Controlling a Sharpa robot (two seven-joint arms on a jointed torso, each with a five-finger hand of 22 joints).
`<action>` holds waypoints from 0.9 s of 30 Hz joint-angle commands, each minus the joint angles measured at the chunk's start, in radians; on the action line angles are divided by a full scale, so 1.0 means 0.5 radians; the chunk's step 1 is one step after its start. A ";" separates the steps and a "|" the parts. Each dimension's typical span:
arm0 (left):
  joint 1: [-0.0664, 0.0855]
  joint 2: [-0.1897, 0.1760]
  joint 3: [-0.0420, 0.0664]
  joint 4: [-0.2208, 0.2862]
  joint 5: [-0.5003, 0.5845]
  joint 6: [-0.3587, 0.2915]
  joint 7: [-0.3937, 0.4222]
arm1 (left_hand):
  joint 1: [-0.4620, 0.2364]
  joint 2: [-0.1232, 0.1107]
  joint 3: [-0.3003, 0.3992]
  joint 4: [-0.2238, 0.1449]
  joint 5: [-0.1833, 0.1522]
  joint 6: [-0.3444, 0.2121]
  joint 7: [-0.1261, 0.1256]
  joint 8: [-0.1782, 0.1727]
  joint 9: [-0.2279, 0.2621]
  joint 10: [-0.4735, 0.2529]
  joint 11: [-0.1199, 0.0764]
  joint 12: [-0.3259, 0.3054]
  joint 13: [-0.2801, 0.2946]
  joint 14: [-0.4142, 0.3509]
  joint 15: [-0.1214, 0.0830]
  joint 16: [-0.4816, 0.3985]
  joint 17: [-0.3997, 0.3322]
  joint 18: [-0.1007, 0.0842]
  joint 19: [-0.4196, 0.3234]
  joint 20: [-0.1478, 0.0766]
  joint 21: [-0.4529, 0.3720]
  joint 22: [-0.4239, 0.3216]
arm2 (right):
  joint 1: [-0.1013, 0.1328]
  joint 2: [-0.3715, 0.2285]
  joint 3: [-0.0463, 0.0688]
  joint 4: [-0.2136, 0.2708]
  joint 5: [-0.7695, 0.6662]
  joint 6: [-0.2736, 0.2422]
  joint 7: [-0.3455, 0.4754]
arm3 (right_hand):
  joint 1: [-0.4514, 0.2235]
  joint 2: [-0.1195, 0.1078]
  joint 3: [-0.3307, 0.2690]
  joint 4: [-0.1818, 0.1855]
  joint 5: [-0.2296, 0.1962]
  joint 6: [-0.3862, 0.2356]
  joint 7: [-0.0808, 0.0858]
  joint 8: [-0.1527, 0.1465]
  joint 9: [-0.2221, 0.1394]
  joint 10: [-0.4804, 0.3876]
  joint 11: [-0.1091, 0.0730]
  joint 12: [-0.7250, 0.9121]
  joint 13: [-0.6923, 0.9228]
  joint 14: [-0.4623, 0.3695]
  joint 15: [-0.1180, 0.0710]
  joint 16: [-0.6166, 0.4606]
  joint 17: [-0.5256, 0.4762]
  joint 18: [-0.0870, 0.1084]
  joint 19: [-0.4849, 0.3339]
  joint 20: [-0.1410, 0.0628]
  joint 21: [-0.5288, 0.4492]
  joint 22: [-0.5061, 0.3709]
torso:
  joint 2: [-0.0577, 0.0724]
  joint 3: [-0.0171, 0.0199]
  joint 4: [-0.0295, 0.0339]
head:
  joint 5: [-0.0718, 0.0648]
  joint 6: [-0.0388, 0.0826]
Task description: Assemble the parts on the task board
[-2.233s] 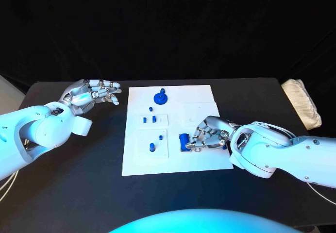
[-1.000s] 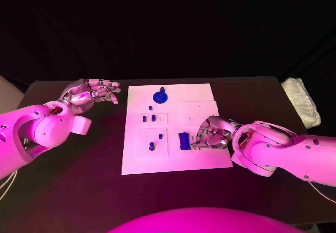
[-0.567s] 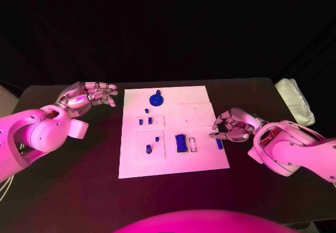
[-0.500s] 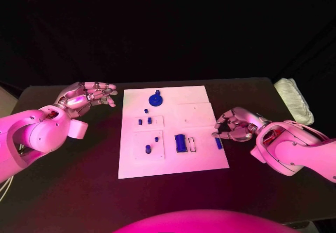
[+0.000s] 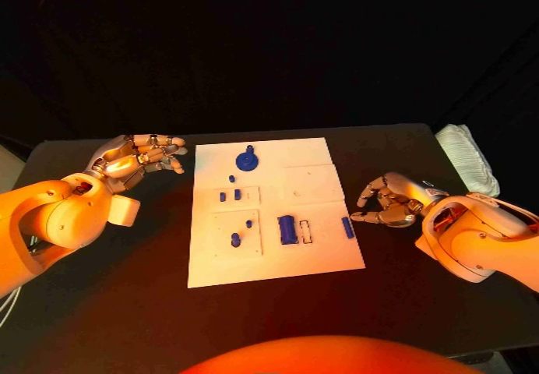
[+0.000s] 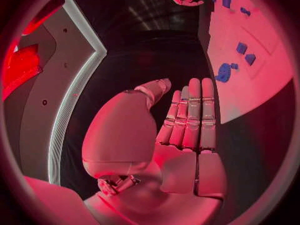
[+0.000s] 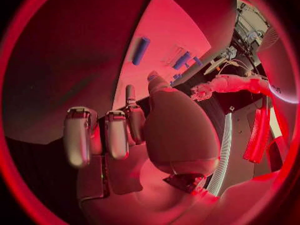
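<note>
The white task board [image 5: 320,257] lies mid-table. On it are a blue disc with a knob [image 5: 246,161], several small blue pegs such as one [image 5: 235,240] in the left panels, a blue block [image 5: 287,230] beside an empty slot [image 5: 303,231], and a blue bar [image 5: 347,227] near the board's right edge. My right hand [image 5: 391,204] hovers just off that edge, to the right of the bar, fingers loosely bent and holding nothing; its fingers [image 7: 115,132] are bare. My left hand [image 5: 140,156] floats left of the board's far corner, fingers [image 6: 190,115] straight and empty.
A folded white cloth [image 5: 466,160] lies at the table's far right edge. Black tabletop surrounds the board on every side. The left wrist view catches the board [image 6: 250,35] with the disc [image 6: 223,72].
My right hand has pulled back from the blue block and off the board to the right. The blue bar now lies uncovered by the board's right edge. The left hand has barely moved.
</note>
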 commanded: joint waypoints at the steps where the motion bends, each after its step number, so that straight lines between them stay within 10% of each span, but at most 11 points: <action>1: -0.003 0.004 0.001 0.002 0.020 0.032 0.032 | -0.016 -0.007 -0.003 0.007 -0.011 -0.016 0.000 -0.007 -0.003 -0.002 0.003 -0.008 -0.001 0.002 0.015 -0.012 0.003 0.008 0.006 0.009 -0.004 -0.003 | -0.008 0.013 -0.003 -0.008 -0.107 0.127 -0.108 | -0.028 0.003 -0.017 0.003 -0.008 0.026 -0.004 0.010 0.005 0.015 -0.003 0.015 0.269 0.138 0.003 0.004 0.173 0.014 0.087 0.006 0.020 0.449 | 0.002 -0.0009 0.001 | -0.004 0.002; 27: -0.008 0.001 0.001 -0.001 0.020 0.034 0.017 | -0.017 -0.006 -0.004 0.010 -0.010 -0.016 0.000 -0.006 -0.003 -0.002 0.003 -0.007 -0.001 0.002 0.015 -0.011 0.005 0.008 0.007 0.009 -0.008 -0.006 | -0.089 0.180 -0.017 -0.073 -0.153 0.247 -0.226 | 0.199 0.065 0.164 -0.028 -0.043 0.101 -0.047 0.016 0.008 0.037 -0.043 0.047 0.283 0.148 -0.033 0.023 0.213 0.005 0.108 -0.028 0.061 0.462 | 0.002 -0.0032 0.003 | 0.000 -0.014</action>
